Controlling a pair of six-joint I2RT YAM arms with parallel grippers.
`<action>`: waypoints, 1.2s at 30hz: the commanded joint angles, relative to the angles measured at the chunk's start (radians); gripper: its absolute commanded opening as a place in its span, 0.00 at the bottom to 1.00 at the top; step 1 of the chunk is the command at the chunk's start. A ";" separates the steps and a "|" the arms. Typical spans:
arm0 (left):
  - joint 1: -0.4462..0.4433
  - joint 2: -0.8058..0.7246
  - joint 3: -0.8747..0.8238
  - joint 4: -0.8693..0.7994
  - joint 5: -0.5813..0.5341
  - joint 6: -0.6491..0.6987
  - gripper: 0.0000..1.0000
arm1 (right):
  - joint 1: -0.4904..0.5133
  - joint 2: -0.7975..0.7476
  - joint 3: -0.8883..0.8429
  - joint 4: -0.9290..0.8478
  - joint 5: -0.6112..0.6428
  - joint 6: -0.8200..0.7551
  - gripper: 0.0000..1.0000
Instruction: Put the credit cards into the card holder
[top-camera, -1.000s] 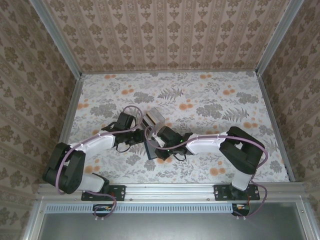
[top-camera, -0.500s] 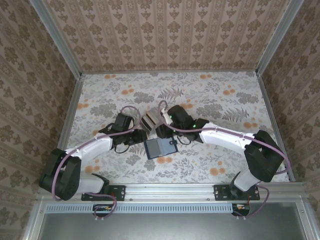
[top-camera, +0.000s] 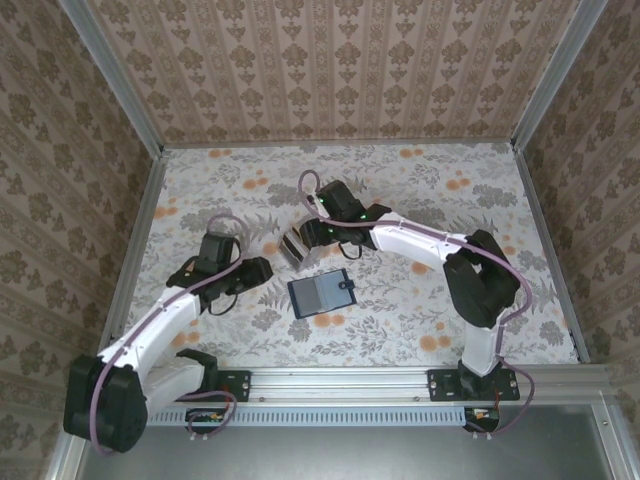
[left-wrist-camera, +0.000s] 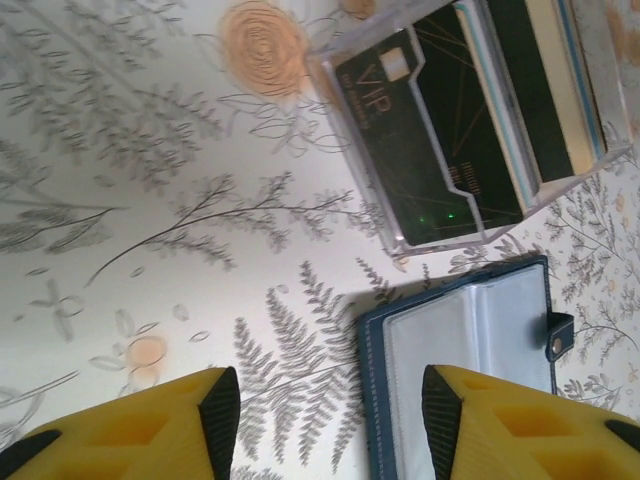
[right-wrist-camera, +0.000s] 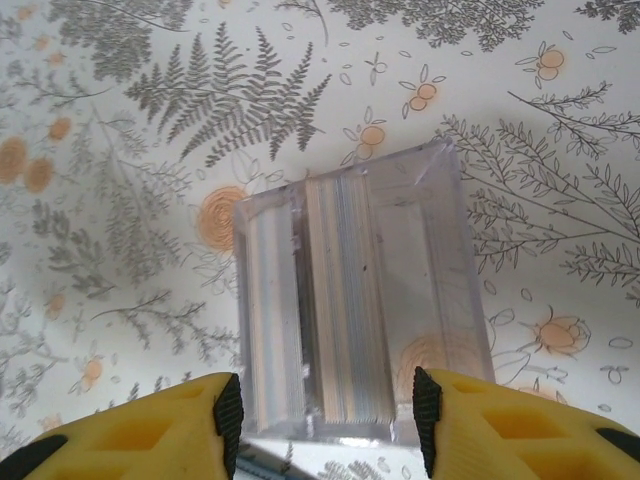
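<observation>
Beside card holder (left-wrist-camera: 460, 370), clear box (right-wrist-camera: 440, 290) (credit cards (right-wrist-camera: 340, 310) inside); left gripper (left-wrist-camera: 330, 400), right gripper (right-wrist-camera: 328, 405) both spread, empty.

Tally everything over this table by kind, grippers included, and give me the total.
Clear box: 1
Stacks of credit cards in that box: 2 (single cards too tightly packed to count)
Blue card holder, lying open: 1
Grippers: 2, the left gripper and the right gripper, both open with nothing held
Total: 6
</observation>
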 joint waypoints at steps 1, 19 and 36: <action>0.029 -0.050 -0.032 -0.084 -0.029 0.020 0.55 | -0.009 0.067 0.076 -0.066 -0.005 -0.023 0.52; 0.059 -0.032 -0.064 -0.062 0.010 0.020 0.56 | -0.018 0.183 0.158 -0.073 -0.217 -0.016 0.51; 0.059 -0.027 -0.086 -0.038 0.025 0.001 0.55 | -0.064 0.201 0.098 0.152 -0.489 0.144 0.28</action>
